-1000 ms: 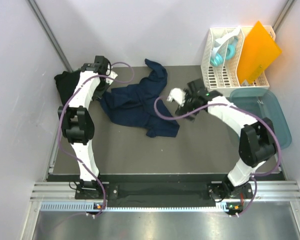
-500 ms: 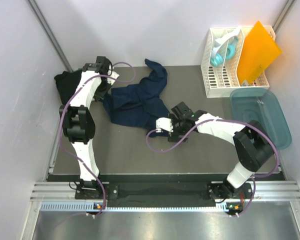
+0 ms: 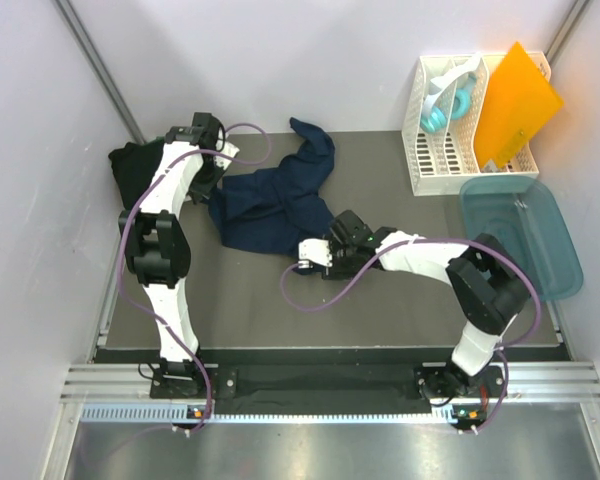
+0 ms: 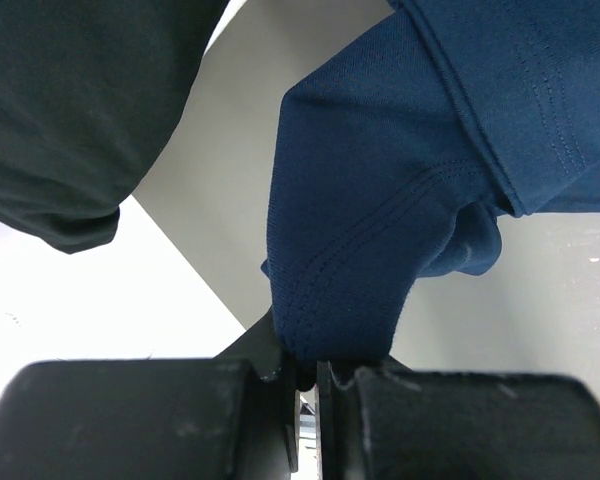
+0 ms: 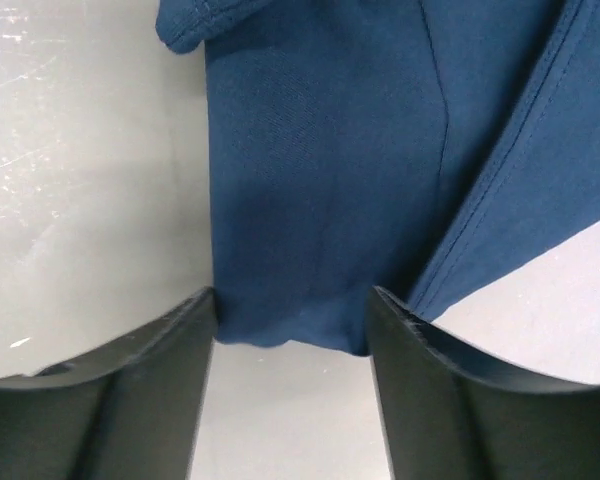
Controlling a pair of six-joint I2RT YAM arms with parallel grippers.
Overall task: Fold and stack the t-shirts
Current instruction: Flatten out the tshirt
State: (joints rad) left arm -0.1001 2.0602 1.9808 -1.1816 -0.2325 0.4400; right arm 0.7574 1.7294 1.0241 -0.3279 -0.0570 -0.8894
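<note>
Navy t-shirt (image 3: 272,205): It lies crumpled and not folded on the far middle of the table (image 3: 400,290). One long part of it reaches up toward the back wall.

Dark t-shirt (image 3: 128,172): It sits in a bunch just left of the navy t-shirt, at the table's left edge. In the left wrist view a strip of bare table shows between the two shirts.

Left end effector (image 4: 307,378): It is at the left side of the navy t-shirt. Its two fingers are pressed together and pinch a stitched edge of the blue cloth.

Right end effector (image 5: 292,310): It is down low at the near right corner of the navy t-shirt. Its fingers (image 5: 160,370) are spread apart, and the edge of the blue cloth lies between them. They are not squeezing it.

White rack (image 3: 450,150): It stands well to the right of the navy t-shirt, by the back wall. An orange sheet (image 3: 515,105) leans in it.

Teal tub (image 3: 525,235): It is also well to the right of the navy t-shirt, just in front of the white rack.
</note>
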